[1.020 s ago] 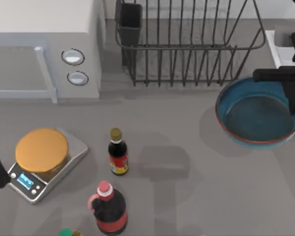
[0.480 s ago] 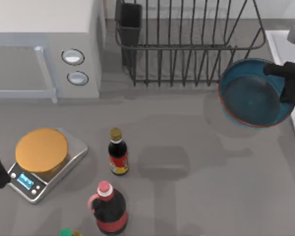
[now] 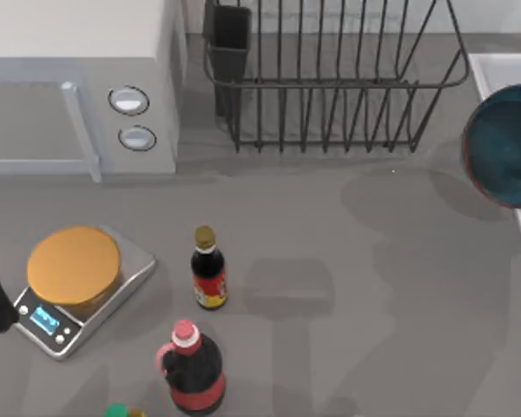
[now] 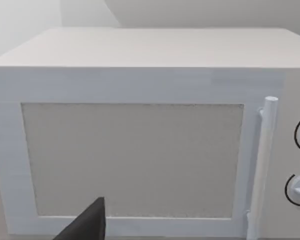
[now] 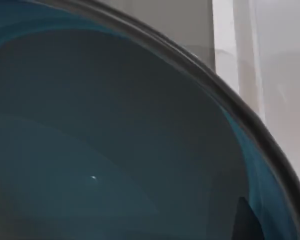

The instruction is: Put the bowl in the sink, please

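wide teal-blue bowl (image 3: 507,145) with reddish-brown rim hanging at the table's right edge, overlapping the pale white sink (image 3: 491,68) rim, right gripper's grip can't really tell, left arm parked far left

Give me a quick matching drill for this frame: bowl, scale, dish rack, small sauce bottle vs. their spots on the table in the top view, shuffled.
Things:
1. bowl
2. scale
3. dish rack
4. small sauce bottle

Places:
A. far edge, middle to right
B. right edge, over the sink rim
C. near left
D. near middle, right of the scale

Pairs: 1-B, 2-C, 3-A, 4-D
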You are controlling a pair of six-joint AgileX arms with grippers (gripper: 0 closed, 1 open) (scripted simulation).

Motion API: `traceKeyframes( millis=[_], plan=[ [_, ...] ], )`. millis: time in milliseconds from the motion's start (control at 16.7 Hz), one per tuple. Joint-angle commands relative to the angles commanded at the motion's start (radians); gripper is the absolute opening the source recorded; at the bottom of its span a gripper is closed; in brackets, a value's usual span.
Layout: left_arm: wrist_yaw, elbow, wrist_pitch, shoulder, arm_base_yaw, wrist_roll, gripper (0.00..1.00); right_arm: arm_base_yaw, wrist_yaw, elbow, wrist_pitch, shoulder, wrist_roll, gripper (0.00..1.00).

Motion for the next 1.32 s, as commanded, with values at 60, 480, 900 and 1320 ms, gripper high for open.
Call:
traceKeyframes(
  millis=[60, 480, 900, 1320],
  plan=[
    [0.0, 0.0, 0.0, 0.0, 0.0, 0.0, 1.0, -0.039, -0.017, -0.05, 0.114, -0.011, -0.015, 0.0],
    [0.0, 0.0, 0.0, 0.0, 0.0, 0.0, 1.0, -0.275, -0.099, -0.25, 0.73, -0.139, -0.097, 0.0],
    [0.0, 0.0, 0.0, 0.0, 0.0, 0.0, 1.0, -0.357, -0.119, -0.259, 0.878, -0.203, -0.115, 0.0],
    [0.0, 0.0, 0.0, 0.0, 0.0, 0.0, 1.0, -0.354, -0.121, -0.265, 0.947, -0.129, -0.114, 0.0]
  ],
)
